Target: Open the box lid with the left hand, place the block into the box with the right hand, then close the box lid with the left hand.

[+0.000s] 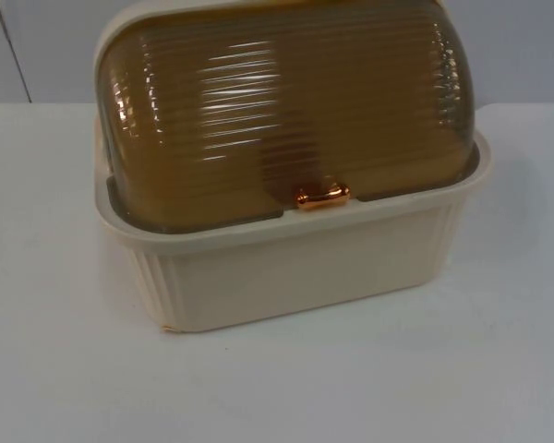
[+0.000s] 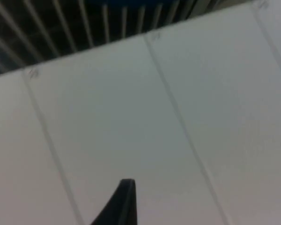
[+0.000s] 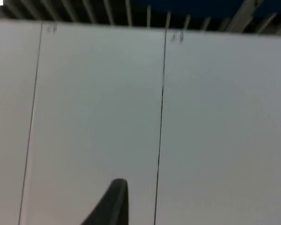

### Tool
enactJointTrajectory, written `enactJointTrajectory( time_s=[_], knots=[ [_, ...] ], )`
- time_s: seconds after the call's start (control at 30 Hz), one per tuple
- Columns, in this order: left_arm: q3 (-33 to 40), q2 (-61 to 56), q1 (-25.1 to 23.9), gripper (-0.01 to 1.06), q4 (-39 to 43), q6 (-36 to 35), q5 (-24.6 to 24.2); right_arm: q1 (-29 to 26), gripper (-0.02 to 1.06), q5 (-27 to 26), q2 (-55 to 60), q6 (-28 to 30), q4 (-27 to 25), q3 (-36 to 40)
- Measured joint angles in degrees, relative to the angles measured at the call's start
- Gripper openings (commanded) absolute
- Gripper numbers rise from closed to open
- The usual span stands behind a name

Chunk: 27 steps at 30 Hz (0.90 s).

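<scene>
I see the box (image 1: 286, 249) standing in the middle of the table (image 1: 55, 369), cream body with ribbed walls, close under the top camera. Its amber ribbed lid (image 1: 286, 111) is down, seated in the rim all round, and the small copper handle (image 1: 321, 195) sits at the lid's front edge, facing me.

I judge the task not yet begun: all 3 steps are left, the lid opening, the block going in, the lid closing. I can't make out any block through the tinted lid, so I can't tell where the block is.

My left gripper (image 2: 124, 206) hangs up off the table, facing the grey partition wall (image 2: 131, 117); 1 black fingertip shows against the panels, with a slatted grille (image 2: 61, 28) above them. I cannot tell how its fingers stand. The right gripper (image 3: 113, 204) waits likewise, facing the same kind of wall panels, and again I cannot tell its finger state.

By my reckoning the first job is bringing the left gripper down to the copper handle.
</scene>
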<state>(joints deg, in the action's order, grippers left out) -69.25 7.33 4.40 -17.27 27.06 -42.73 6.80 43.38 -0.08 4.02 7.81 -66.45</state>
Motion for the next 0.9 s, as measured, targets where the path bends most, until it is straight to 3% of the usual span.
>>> enactJointTrajectory(
  time_s=[0.17, 0.43, 0.7, 0.83, 0.9],
  knots=[
    [0.0, -1.7, 0.0, 1.03, 6.2, -5.1, -6.3, 0.0, 0.99, 7.3, 0.0, 1.6, -0.4, 0.0],
    [3.7, -7.0, 0.0, 1.03, 8.3, -10.1, -18.4, 0.0, 0.99, 19.9, 0.0, 1.7, -0.4, 0.0],
    [8.8, -7.4, 0.0, 1.03, 8.4, -10.5, -21.5, 0.0, 0.99, 21.9, 0.0, 1.0, -2.4, 0.2],
    [11.8, -7.4, 0.0, 1.03, 7.5, -10.5, -18.0, 0.0, 0.99, 21.9, 0.0, 1.0, -3.5, 1.9],
    [15.5, -7.4, 0.0, 1.03, 7.6, -11.6, -13.6, 0.0, 0.99, 21.8, 0.0, 1.0, -3.7, 4.3]
  ],
)
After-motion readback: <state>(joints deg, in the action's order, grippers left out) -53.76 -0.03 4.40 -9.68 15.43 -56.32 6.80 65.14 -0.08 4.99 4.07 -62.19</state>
